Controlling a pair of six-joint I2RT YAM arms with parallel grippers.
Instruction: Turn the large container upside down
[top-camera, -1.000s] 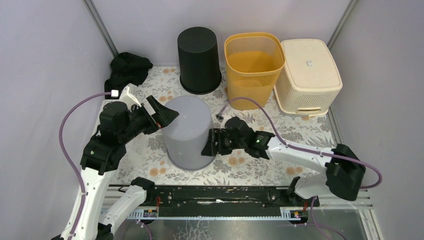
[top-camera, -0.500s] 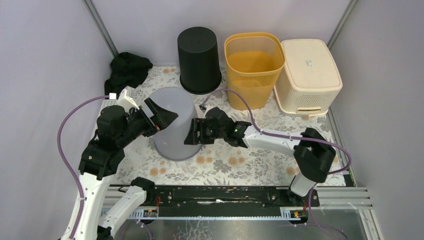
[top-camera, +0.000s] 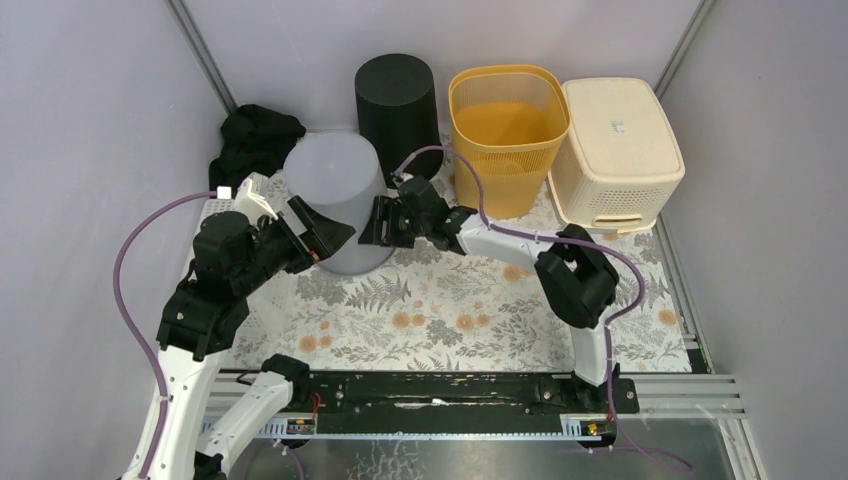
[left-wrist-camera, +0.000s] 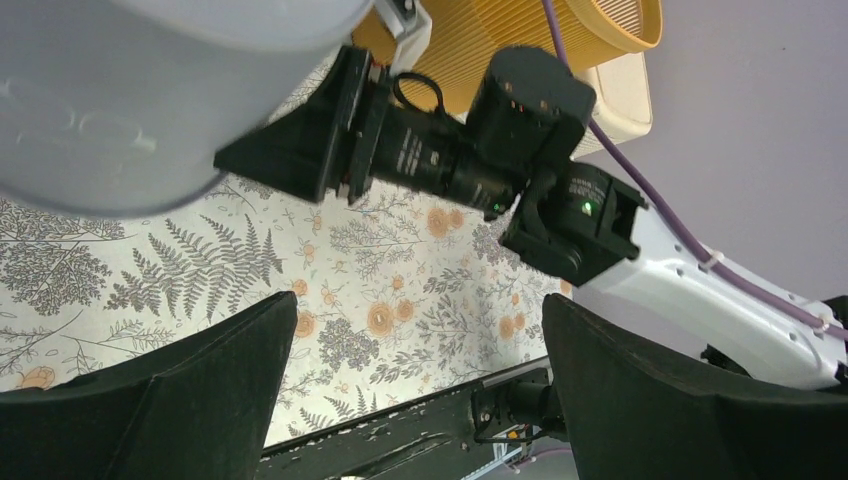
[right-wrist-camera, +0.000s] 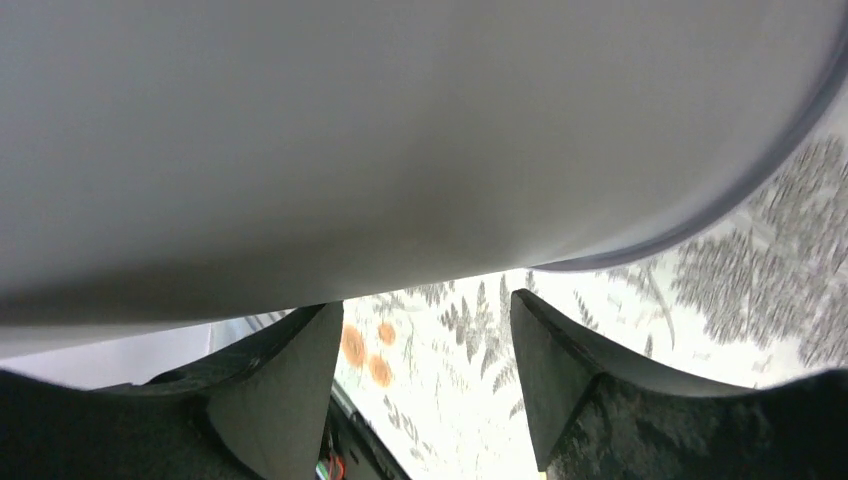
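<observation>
The large container (top-camera: 335, 195), a grey plastic bin, stands at the back left of the floral table with its closed flat end up and its rim on the cloth. My right gripper (top-camera: 374, 222) is open and rests against the bin's right wall. In the right wrist view that wall (right-wrist-camera: 400, 130) fills the top, and only table shows between the fingers (right-wrist-camera: 425, 300). My left gripper (top-camera: 325, 232) is wide open just in front of the bin's left side, holding nothing. The left wrist view shows the bin (left-wrist-camera: 120, 100) at upper left and bare cloth between the fingers (left-wrist-camera: 418, 300).
Along the back wall stand a black bin (top-camera: 397, 100), an orange slatted basket (top-camera: 505, 130) and a cream basket (top-camera: 617, 150). A black cloth (top-camera: 258, 135) lies in the back left corner. The black frame rail (top-camera: 430, 390) runs along the near edge.
The grey bin has slid from the table's middle to the back left, with the right gripper against its side and the right arm stretching out. The left gripper has barely moved.
</observation>
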